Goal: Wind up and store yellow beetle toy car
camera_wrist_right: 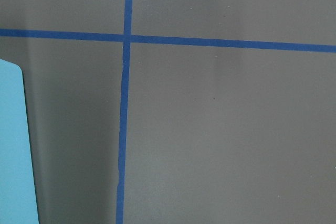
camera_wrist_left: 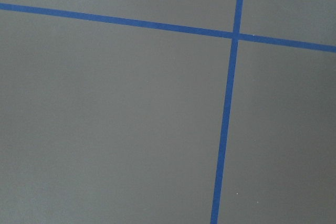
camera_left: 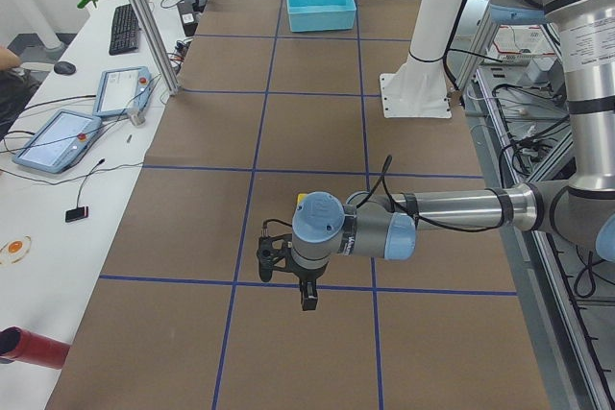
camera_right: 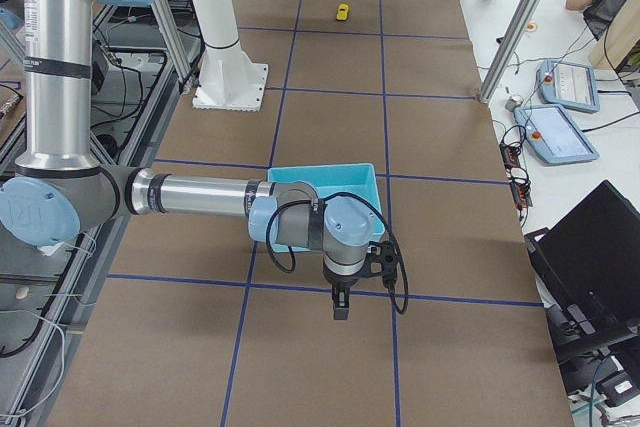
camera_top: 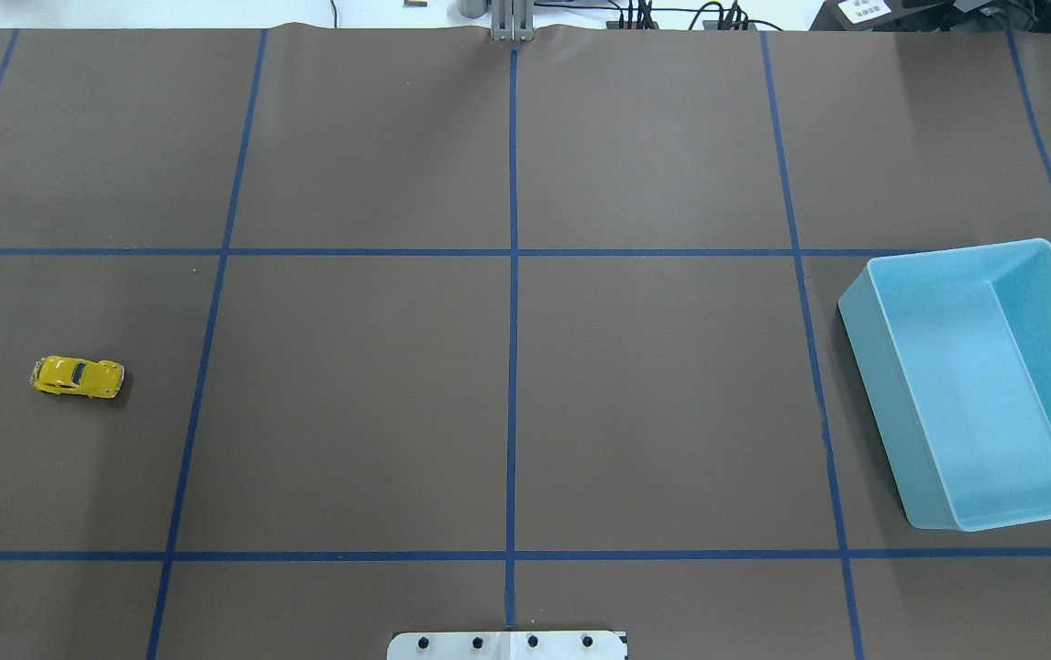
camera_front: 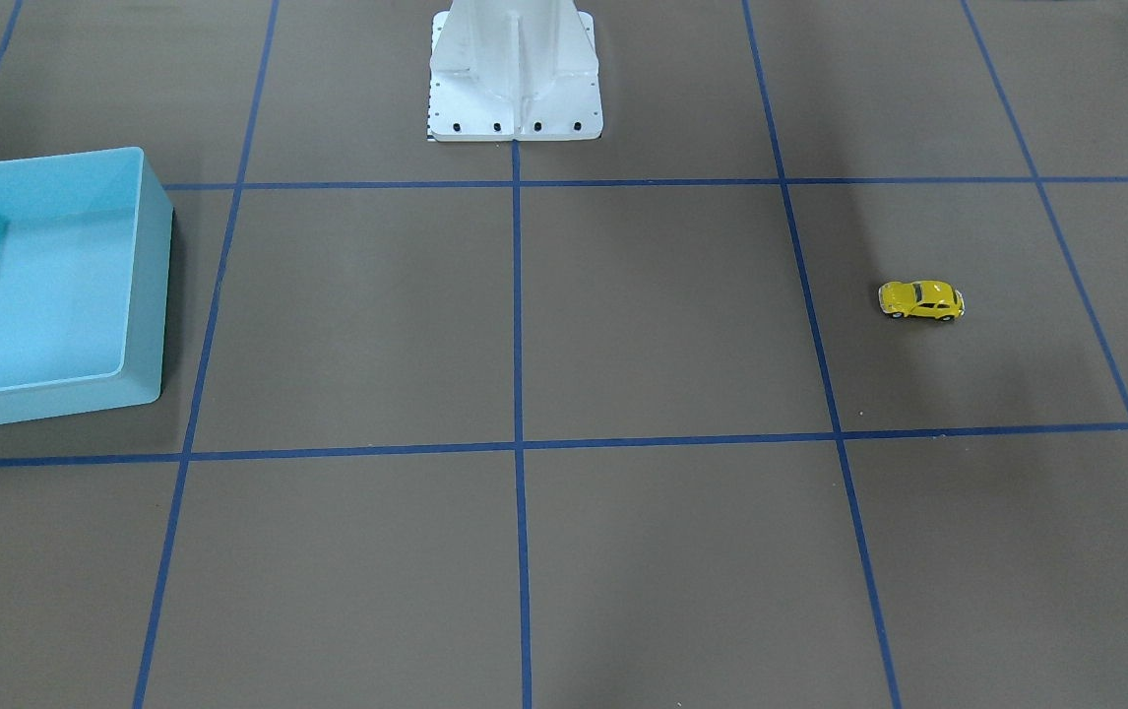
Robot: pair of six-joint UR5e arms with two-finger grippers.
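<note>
The yellow beetle toy car point(camera_front: 921, 300) stands on its wheels on the brown table, on the robot's left side; it also shows in the overhead view point(camera_top: 77, 377) and, far off, in the exterior right view point(camera_right: 342, 12). The light blue bin point(camera_top: 883, 403) sits empty on the robot's right side point(camera_front: 156, 286). My left gripper point(camera_left: 308, 297) hangs above the table and points down. My right gripper point(camera_right: 340, 307) hangs just in front of the bin point(camera_right: 330, 175). Both grippers show only in the side views, so I cannot tell whether they are open or shut.
The robot's white base point(camera_front: 515, 69) stands at the table's middle edge. Blue tape lines point(camera_top: 513, 275) divide the brown mat into squares. Tablets and a keyboard point(camera_left: 125, 28) lie on the operators' side table. The bin's corner shows in the right wrist view point(camera_wrist_right: 13, 145).
</note>
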